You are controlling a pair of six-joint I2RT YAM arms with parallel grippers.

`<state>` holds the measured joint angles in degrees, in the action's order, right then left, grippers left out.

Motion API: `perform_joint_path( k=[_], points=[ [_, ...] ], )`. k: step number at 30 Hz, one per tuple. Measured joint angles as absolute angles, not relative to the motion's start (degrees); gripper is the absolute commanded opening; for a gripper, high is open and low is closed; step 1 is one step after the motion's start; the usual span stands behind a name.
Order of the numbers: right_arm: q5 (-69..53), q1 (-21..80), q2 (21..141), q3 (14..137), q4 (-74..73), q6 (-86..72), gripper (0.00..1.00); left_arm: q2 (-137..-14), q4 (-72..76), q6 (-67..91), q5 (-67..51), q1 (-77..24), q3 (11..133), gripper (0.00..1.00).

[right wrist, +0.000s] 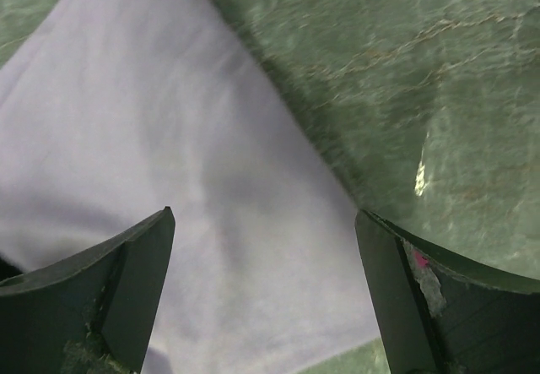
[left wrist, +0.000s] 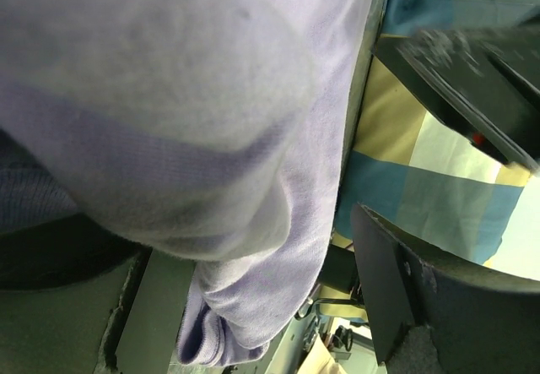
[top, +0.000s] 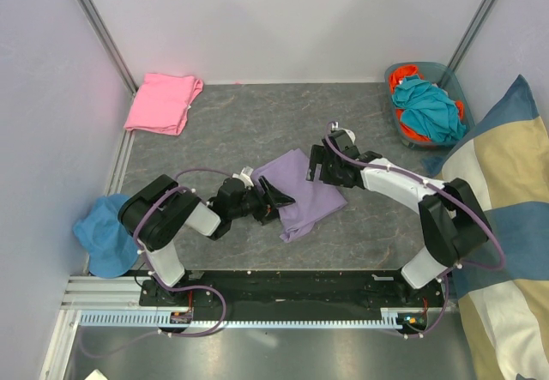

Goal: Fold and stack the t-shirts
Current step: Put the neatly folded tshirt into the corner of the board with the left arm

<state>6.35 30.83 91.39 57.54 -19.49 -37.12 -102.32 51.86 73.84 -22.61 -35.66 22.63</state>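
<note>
Grey tabletop — lavender t-shirt, seemingly folded, mid-table

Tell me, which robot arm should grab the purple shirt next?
Probably the left. The left hand sits at the purple shirt's near edge, cloth bunched right against it. The right hand only hovers open over the far corner.
</note>
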Motion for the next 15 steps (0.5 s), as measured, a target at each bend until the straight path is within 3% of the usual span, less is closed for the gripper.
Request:
perform_joint_path(
  k=[15],
  points=[
    [6.87, 26.37, 103.37, 61.89, -12.40, -34.24, 0.97, -101.10, 51.24, 73.87, -21.28, -36.03, 21.98, 0.84]
  ],
)
